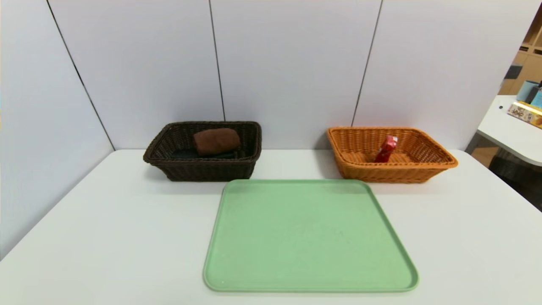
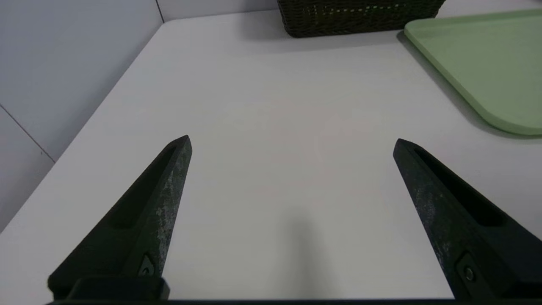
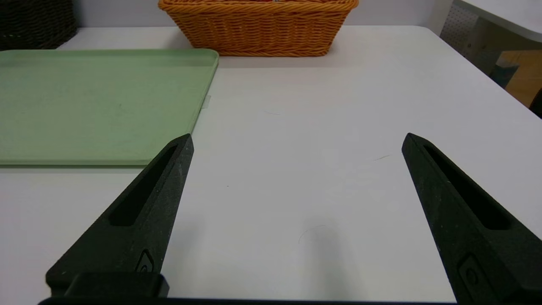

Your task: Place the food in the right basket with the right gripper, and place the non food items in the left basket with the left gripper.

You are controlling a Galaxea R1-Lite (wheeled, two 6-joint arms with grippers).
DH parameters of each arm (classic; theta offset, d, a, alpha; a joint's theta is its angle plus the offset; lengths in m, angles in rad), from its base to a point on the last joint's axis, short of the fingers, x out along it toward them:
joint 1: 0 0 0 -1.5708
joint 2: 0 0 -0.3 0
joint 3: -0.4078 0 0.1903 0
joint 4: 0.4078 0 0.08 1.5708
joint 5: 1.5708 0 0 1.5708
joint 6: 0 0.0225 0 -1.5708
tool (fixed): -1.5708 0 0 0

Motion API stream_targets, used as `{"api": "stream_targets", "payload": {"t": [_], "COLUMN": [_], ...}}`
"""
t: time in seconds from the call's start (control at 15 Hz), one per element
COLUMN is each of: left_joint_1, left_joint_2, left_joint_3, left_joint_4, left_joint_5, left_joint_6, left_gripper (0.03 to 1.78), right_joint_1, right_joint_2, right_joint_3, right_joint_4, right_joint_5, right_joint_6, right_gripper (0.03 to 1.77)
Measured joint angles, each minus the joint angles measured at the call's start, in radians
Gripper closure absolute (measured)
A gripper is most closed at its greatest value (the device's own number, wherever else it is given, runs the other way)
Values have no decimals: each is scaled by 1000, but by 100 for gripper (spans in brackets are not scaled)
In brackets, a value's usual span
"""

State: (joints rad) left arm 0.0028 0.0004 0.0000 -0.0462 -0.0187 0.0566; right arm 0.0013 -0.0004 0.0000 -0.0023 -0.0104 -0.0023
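A dark brown wicker basket (image 1: 169, 166) stands at the back left and holds a brown rounded item (image 1: 216, 141) on top of something dark. At the back right an orange wicker basket (image 1: 427, 169) holds a red packet (image 1: 386, 148) leaning upright. Neither arm shows in the head view. My left gripper (image 2: 292, 144) hovers open over bare table to the left of the tray, nothing between its fingers. My right gripper (image 3: 297, 142) hovers open over bare table to the right of the tray, also holding nothing.
A light green tray (image 1: 309, 237) lies in the middle of the white table (image 1: 106, 237) with nothing on it. Grey wall panels close off the back and left. A second white table (image 1: 504, 127) with boxes stands off to the far right.
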Motion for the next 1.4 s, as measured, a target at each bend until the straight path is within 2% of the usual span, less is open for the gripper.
{"api": "stream_targets", "payload": {"t": [0.07, 1.0, 1.4], "left_joint_1": [0, -1, -1], "left_joint_2": [0, 0, 0], "left_joint_3": [0, 0, 0], "left_joint_4": [-37, -36, -36], "left_joint_5": [-1, 1, 1], "left_joint_6": [-1, -20, -20], "left_gripper": [12, 12, 12], "right_joint_1": [0, 0, 0], "right_joint_2": [0, 0, 0], "right_joint_3": [0, 0, 0], "right_joint_4": [0, 2, 0], "right_joint_5": [0, -1, -13], "right_joint_6": [0, -4, 33], "right_gripper": [10, 10, 10]}}
